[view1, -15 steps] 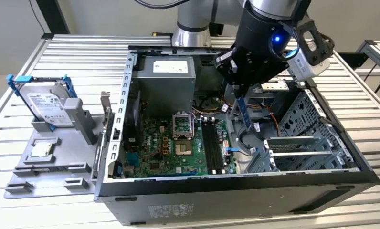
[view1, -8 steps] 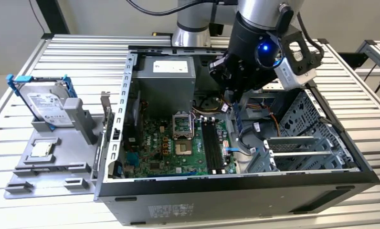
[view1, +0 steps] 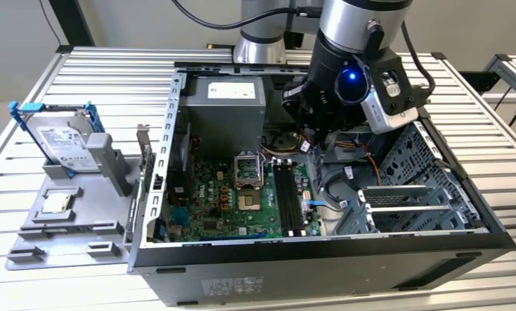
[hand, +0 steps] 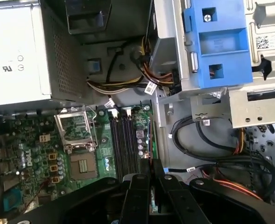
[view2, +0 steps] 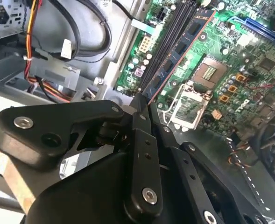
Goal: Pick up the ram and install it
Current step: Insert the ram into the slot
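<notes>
In the second wrist view my gripper (view2: 144,106) is shut on the ram (view2: 181,49), a long thin dark board with black chips that juts out from the fingertips. The stick hangs just above the motherboard's black slots (view2: 167,42) and runs nearly parallel to them. The first wrist view shows the ram (hand: 151,142) edge on, beside the slots (hand: 125,140), with the gripper (hand: 150,169) closed on it. In the exterior view the gripper (view1: 319,133) is lowered into the open computer case (view1: 327,249), over the slots (view1: 288,191).
A silver hard drive (view1: 63,139) in a blue frame stands on a grey holder at the exterior view's left, with a small square chip (view1: 58,202) in front of it. Around the slots are the processor socket (view1: 245,175), the power supply (view1: 227,107), cables (hand: 212,149) and a drive cage (view1: 413,194).
</notes>
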`<control>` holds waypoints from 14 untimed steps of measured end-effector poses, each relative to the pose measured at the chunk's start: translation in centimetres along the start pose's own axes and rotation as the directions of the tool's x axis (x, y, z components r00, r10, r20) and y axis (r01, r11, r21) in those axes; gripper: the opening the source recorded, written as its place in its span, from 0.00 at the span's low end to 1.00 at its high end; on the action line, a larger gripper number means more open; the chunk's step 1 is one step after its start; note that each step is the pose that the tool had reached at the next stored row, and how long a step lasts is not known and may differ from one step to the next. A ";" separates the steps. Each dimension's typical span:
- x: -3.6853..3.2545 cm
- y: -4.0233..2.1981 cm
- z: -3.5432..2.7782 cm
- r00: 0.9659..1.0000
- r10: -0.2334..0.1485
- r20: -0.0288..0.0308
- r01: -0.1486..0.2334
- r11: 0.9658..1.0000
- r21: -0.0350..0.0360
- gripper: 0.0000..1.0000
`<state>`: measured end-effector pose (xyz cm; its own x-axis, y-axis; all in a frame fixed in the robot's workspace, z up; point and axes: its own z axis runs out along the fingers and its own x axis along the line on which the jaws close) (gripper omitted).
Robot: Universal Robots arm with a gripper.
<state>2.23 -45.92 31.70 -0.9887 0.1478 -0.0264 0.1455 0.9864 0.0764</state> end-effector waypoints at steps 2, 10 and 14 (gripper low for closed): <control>0.00 -0.02 0.34 1.000 0.000 0.000 0.000 1.000 0.000 0.00; -0.02 -0.07 0.54 0.997 -0.075 -0.008 0.075 0.997 0.000 0.00; -0.01 -0.10 1.00 0.991 -0.134 -0.012 0.134 0.991 -0.001 0.00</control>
<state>2.26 -45.96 30.70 -0.9996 0.0134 -0.0243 0.0116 0.9972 0.0734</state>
